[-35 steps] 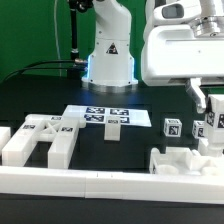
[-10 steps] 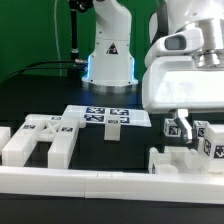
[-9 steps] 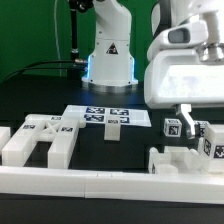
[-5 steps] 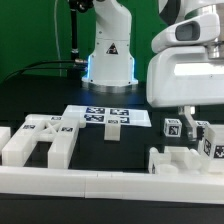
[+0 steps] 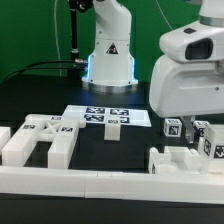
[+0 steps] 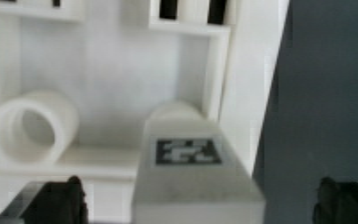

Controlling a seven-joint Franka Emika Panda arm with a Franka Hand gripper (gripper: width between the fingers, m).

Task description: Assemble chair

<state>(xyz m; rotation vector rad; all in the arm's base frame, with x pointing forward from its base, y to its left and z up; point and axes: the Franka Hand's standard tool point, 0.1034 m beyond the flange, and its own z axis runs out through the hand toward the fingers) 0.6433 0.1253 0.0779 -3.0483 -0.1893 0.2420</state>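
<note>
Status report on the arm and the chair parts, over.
Gripper open, empty. Tagged chair block centred below it, not gripped. No obstruction seen.

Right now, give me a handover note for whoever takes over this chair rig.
Gripper: open, empty, poised over a tagged block.
Parts: notched piece at the exterior view's left; small block by the marker board; tagged cubes and slab at the right, below the arm.
Done: tagged block set in the white piece's socket.
Left: grasp the block, finish screwing it in, then the remaining assembly.
</note>
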